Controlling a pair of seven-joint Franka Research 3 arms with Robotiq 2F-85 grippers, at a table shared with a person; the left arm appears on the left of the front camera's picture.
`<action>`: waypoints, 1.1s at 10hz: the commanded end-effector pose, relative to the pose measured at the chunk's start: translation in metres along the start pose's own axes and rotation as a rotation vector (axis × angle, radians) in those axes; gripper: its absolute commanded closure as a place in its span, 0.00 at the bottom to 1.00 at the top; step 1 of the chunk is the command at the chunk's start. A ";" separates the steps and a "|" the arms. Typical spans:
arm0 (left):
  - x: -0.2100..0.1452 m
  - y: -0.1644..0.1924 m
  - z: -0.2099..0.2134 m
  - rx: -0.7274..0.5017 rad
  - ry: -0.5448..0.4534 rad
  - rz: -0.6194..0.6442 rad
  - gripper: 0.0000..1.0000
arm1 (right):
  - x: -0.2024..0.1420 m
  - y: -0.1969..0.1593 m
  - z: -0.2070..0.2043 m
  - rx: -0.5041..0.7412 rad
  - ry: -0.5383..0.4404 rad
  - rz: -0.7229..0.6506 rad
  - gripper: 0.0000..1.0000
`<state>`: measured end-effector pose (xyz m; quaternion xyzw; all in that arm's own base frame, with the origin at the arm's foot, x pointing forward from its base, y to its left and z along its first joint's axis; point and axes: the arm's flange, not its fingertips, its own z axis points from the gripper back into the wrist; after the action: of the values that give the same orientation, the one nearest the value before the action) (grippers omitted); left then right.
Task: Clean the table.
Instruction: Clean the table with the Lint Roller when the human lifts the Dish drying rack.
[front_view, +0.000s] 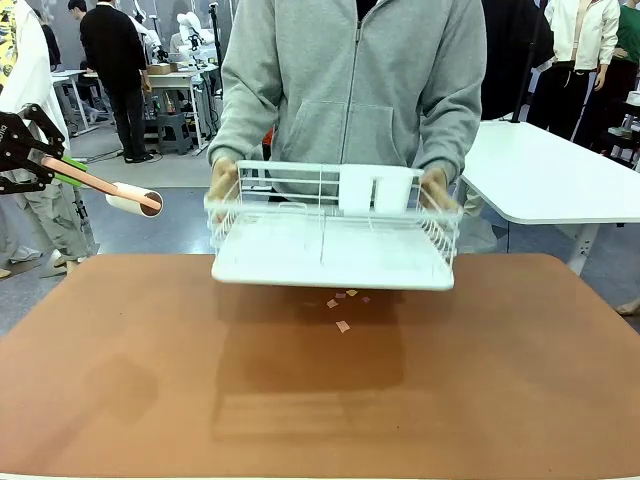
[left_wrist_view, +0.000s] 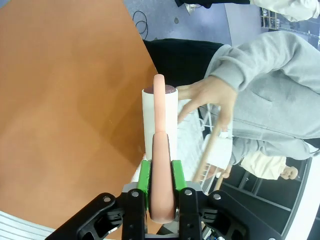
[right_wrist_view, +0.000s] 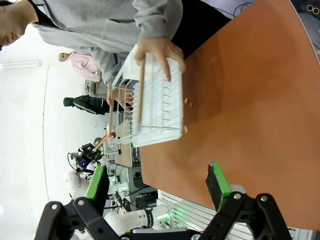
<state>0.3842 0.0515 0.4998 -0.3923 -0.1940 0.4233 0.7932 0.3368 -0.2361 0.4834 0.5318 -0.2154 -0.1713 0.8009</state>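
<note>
Hovering off the far left corner of the table (front_view: 150, 400), clamped through the left gripper (front_view: 66, 166) on the pink handle of a lint roller (front_view: 132, 198), with the white roll leading and nothing touching the tabletop. Gaped wide and empty at the right gripper (right_wrist_view: 157, 182), up above the near right edge. Across the far edge, held a white dish rack (front_view: 330, 245) lifted clear of the top in the person's hands (front_view: 226, 185), uncovering a few paper scraps (front_view: 343, 325) near the middle of that edge, in the rack's shadow.

Looked like the approach to the scraps. Probably best done by swinging the roller in low from the left corner and laying the roll flat with its whole length on the top. Best then drawn across the scraps at right angles to the roll's own axis, so as to turn rather than skid. Called, by the look of it, for light downward pressure only, and for staying below and well away from the rack and the hands. Risked, otherwise, flicking the light scraps towards the far edge.

Lay level between robot and person, as for the table itself, with the long axis running from the robot's left to its right. Pointed, along the short axis, from the near edge to the person, with rounded corners at the far side.
</note>
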 end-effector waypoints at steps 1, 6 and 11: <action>0.001 0.000 0.001 -0.003 -0.004 0.005 1.00 | 0.000 0.002 0.001 0.018 -0.001 0.011 0.00; 0.000 0.000 0.000 0.000 0.000 0.000 0.78 | 0.000 0.002 0.001 0.018 -0.001 0.011 0.00; 0.012 -0.005 0.009 0.023 0.114 -0.148 0.78 | 0.000 0.002 0.001 0.018 -0.001 0.011 0.00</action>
<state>0.3830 0.0523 0.5010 -0.3889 -0.1738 0.3790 0.8215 0.3368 -0.2361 0.4834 0.5317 -0.2154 -0.1713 0.8009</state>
